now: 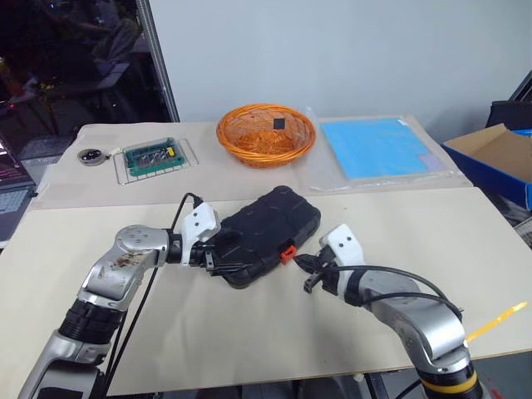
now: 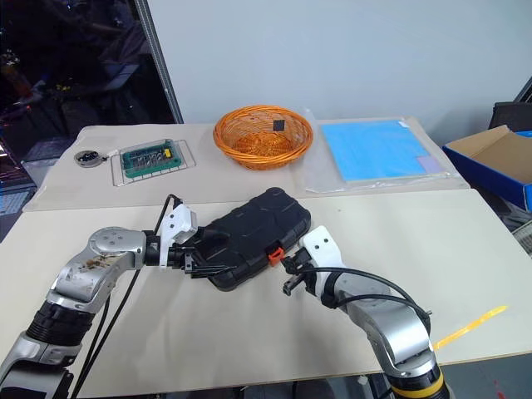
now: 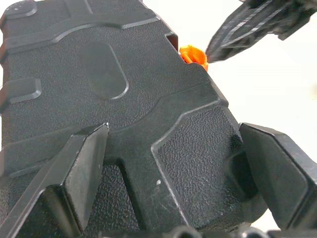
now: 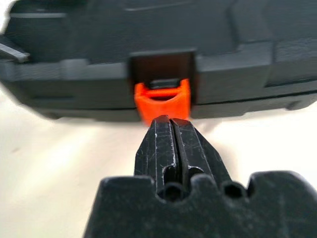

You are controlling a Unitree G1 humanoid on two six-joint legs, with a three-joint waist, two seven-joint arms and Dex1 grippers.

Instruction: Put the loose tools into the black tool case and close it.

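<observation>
Case (image 1: 268, 231) lid down on bench (image 1: 249, 332), left gripper (image 3: 168, 163) jaws spread wide straddling its corner, right gripper (image 4: 173, 131) jaws pressed together, tips at orange latch (image 4: 162, 101).

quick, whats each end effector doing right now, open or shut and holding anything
Left end effector: open, fingers straddling one end of the closed black moulded plastic tool case.
Right end effector: shut, empty, tips at the case's small orange latch.
</observation>
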